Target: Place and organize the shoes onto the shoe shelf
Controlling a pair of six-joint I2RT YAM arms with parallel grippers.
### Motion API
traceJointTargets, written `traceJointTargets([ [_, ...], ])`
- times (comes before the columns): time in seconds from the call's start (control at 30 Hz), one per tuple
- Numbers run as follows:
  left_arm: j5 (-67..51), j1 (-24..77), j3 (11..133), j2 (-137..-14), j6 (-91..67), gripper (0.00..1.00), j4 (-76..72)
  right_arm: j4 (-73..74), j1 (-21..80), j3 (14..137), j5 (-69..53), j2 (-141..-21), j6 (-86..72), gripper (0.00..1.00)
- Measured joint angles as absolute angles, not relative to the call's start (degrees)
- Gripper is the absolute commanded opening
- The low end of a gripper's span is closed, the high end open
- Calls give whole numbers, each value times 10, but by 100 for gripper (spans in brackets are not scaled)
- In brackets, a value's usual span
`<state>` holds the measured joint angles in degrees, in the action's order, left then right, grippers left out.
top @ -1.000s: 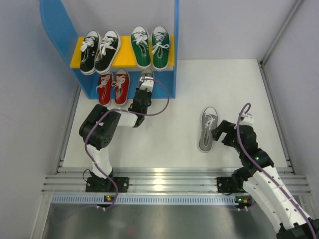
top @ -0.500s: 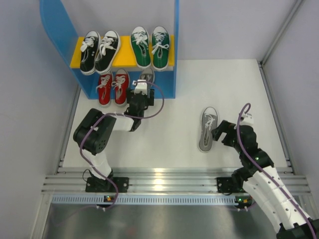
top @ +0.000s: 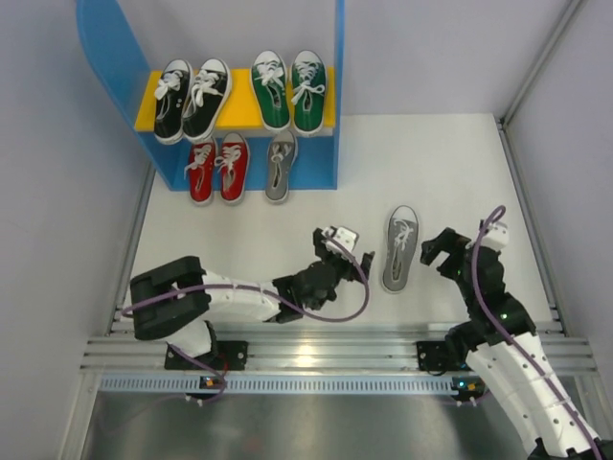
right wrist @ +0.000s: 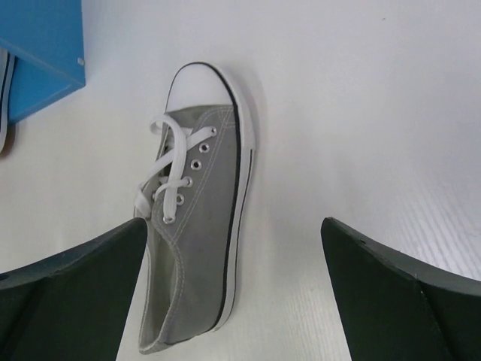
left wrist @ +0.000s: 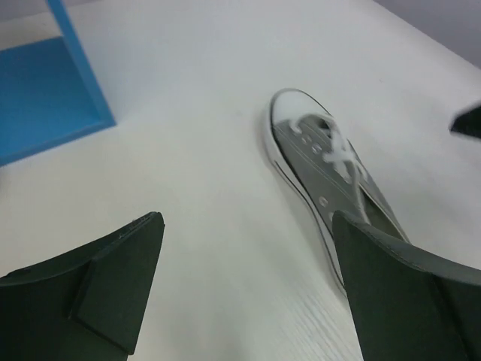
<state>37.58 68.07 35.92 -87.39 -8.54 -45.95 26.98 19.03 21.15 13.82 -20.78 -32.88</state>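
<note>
The blue shoe shelf [top: 337,115] carries a black pair [top: 192,99] and a green pair [top: 289,89] on its yellow board. Below them stand a red pair [top: 217,168] and one grey shoe [top: 280,165]. The other grey shoe [top: 399,247] [left wrist: 331,173] [right wrist: 203,188] lies on the white table, toe toward the back. My left gripper [top: 350,257] [left wrist: 246,218] is open and empty, just left of that shoe. My right gripper [top: 441,247] [right wrist: 234,222] is open and empty, just right of the shoe's heel.
Grey walls close in the table on the left, back and right. A metal rail [top: 306,350] with both arm bases runs along the near edge. The shelf's blue base [left wrist: 45,98] [right wrist: 37,45] shows in both wrist views.
My left gripper opened and let go of a grey shoe on the lower shelf, then swung toward the near edge and right to beside the loose grey shoe. The right gripper shifted slightly right.
</note>
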Motion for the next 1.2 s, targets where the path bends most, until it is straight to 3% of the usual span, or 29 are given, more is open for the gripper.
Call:
traceJointTargets([
  [0.37, 430, 811, 469, -1052, -132, 99, -450, 357, 191, 302, 332, -169, -389, 99],
  [0.77, 450, 850, 524, -1104, -134, 99, -468, 369, 191, 302, 349, -170, -392, 100],
  [1.03, 488, 850, 588, -1201, -122, 99, -481, 371, 191, 304, 349, -170, -390, 99],
  [1.1, 489, 848, 593, -1216, -123, 91, -481, 373, 191, 307, 349, -169, -388, 100],
  [1.13, 490, 846, 593, -1222, -124, 81, -481, 375, 191, 309, 350, -169, -386, 100],
  [1.17, 490, 844, 593, -1226, -125, 54, -482, 375, 191, 310, 350, -168, -386, 100],
  [1.2, 492, 842, 593, -1228, -128, 39, -483, 376, 191, 311, 350, -166, -385, 99],
])
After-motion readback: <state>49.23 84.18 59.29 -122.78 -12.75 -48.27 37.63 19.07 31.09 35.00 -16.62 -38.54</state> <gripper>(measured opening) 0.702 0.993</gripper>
